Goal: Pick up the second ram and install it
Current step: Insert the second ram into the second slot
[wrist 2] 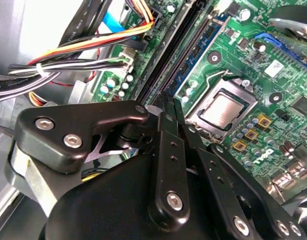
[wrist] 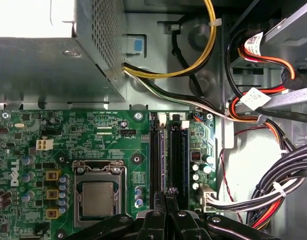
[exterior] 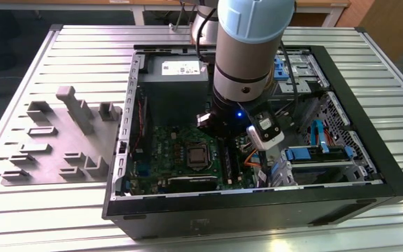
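My gripper (wrist: 166,196) (wrist 2: 168,106) reaches down into the open computer case (exterior: 369,157), over the green motherboard (wrist: 108,130). Its two black fingers (wrist: 157,215) are pressed close together, shut on the top edge of the second ram (wrist: 166,160). That ram is a thin stick standing upright along the long black memory slot beside the processor socket (wrist: 97,196). Another blue-green stick (wrist 2: 206,47) stands in the neighbouring slot. In the exterior view the arm's pale blue and black wrist (exterior: 247,68) hides the fingers.
The grey power-supply box (wrist: 43,65) (exterior: 177,79) borders the board. Bundles of black, red, yellow and orange cables (wrist: 273,185) run close beside the slots. Blue-tabbed drive bays (exterior: 314,155) fill the case at the exterior view's right. Grey holder blocks (exterior: 61,142) stand on the slatted table outside.
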